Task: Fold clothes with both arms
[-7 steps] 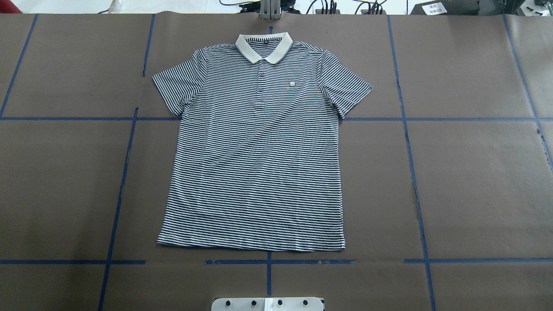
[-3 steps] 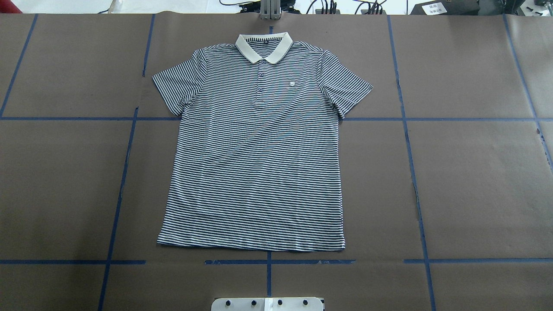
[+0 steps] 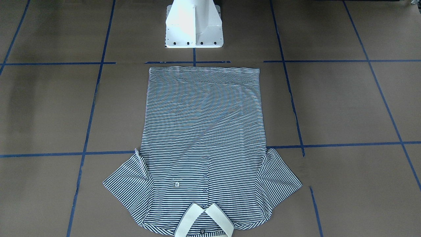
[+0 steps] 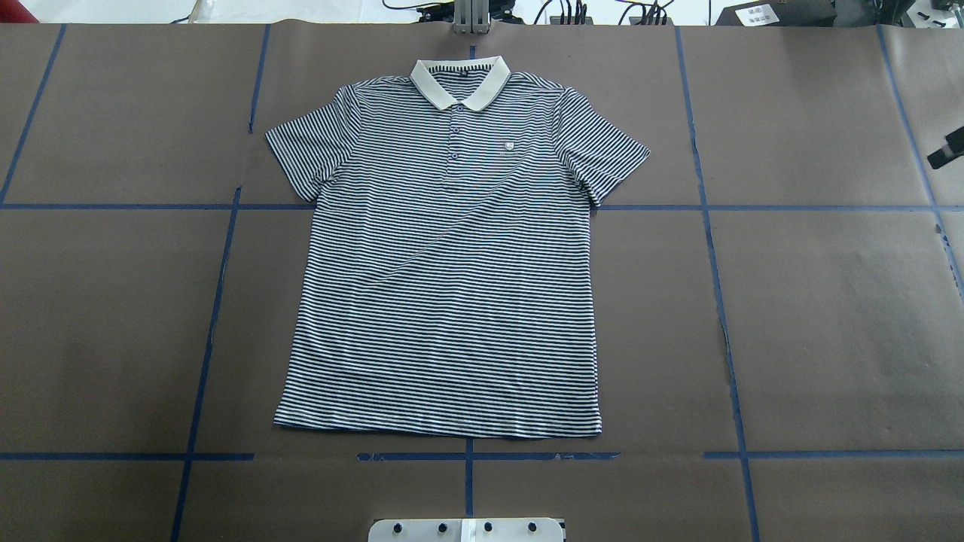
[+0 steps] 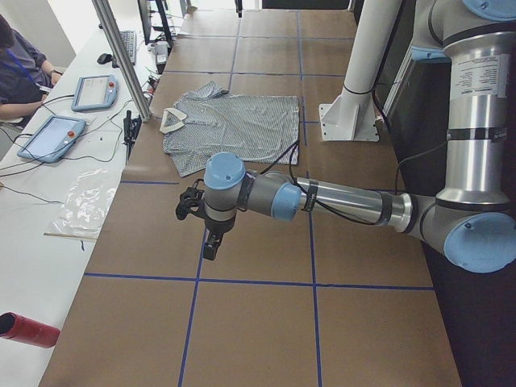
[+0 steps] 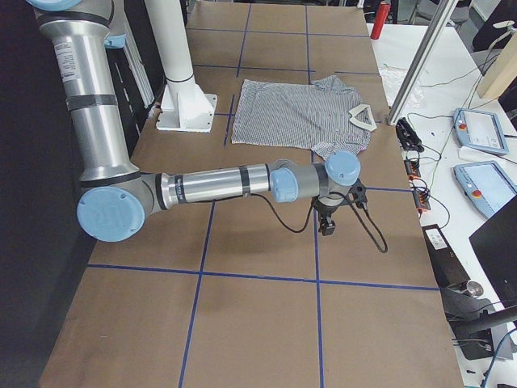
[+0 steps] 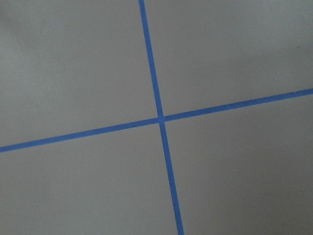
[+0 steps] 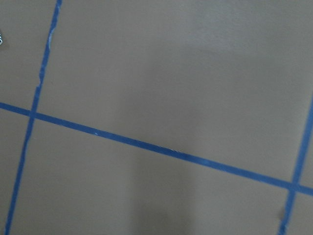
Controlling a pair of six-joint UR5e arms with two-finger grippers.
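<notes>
A worktop (image 4: 828, 316) covered in brown paper and gridded with blue tape (image 4: 467, 482) filled the scene. Along its far edge ran a white bench with teach pendants (image 5: 94, 91), where a person (image 5: 16, 64) sat, mostly cut off by the frame.

The polo shirt (image 4: 452, 301) lay flat and face up on the middle of the worktop. Its sleeves were spread, its white collar (image 4: 459, 83) was near the far edge and its hem (image 3: 204, 68) was just short of the white pedestal (image 3: 194, 29) at the robot's edge.

The left arm (image 5: 347, 201) reached out over the worktop's left end, and the left gripper (image 5: 210, 243) pointed down above bare paper, well apart from the shirt. The right arm (image 6: 210, 186) mirrored it at the right end, with the right gripper (image 6: 326, 225) hanging clear of the nearer sleeve.

Both grippers were small and dark in the side views, so I could not tell how their jaws were set. In the overhead view only a black part (image 4: 947, 150) showed at the right edge, too cropped to identify. The wrist views showed only paper and crossing tape, with no fingers in sight.
</notes>
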